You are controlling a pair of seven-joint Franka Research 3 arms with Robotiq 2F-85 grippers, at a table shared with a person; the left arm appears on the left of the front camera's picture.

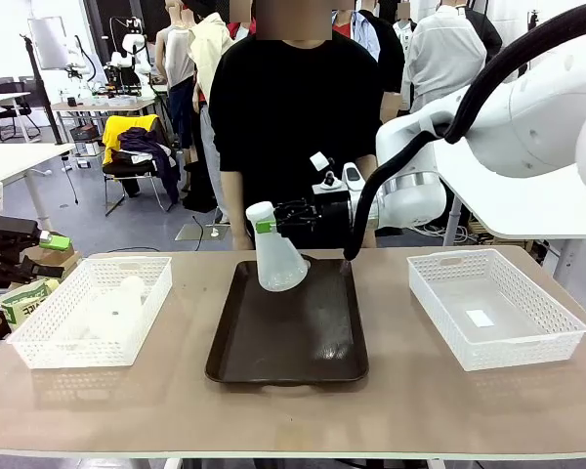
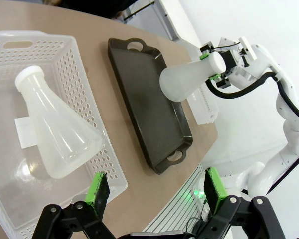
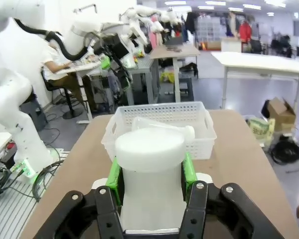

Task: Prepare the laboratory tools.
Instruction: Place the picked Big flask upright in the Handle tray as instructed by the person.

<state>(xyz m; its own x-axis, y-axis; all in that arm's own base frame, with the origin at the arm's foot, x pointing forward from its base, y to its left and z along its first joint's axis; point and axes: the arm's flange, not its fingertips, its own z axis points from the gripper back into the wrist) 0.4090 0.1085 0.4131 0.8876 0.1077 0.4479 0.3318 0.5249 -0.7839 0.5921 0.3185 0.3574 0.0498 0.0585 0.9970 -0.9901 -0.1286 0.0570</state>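
Observation:
My right gripper (image 1: 269, 223) is shut on the neck of a frosted white conical flask (image 1: 278, 262), which hangs tilted over the far end of the dark brown tray (image 1: 293, 337); I cannot tell whether its base touches. In the right wrist view the green pads (image 3: 114, 180) clamp that flask's neck (image 3: 149, 149). A second flask (image 2: 55, 134) lies on its side in a white mesh basket (image 2: 84, 94). My left gripper (image 2: 156, 188) hovers open above that basket's near corner, holding nothing. The left wrist view also catches the held flask (image 2: 187, 82) over the tray (image 2: 149, 104).
The left basket (image 1: 78, 352) sits left of the tray. A second white basket (image 1: 513, 354) sits at the right with just a small label inside. A person in black stands at the far side behind the tray. Bare tabletop runs along the near edge.

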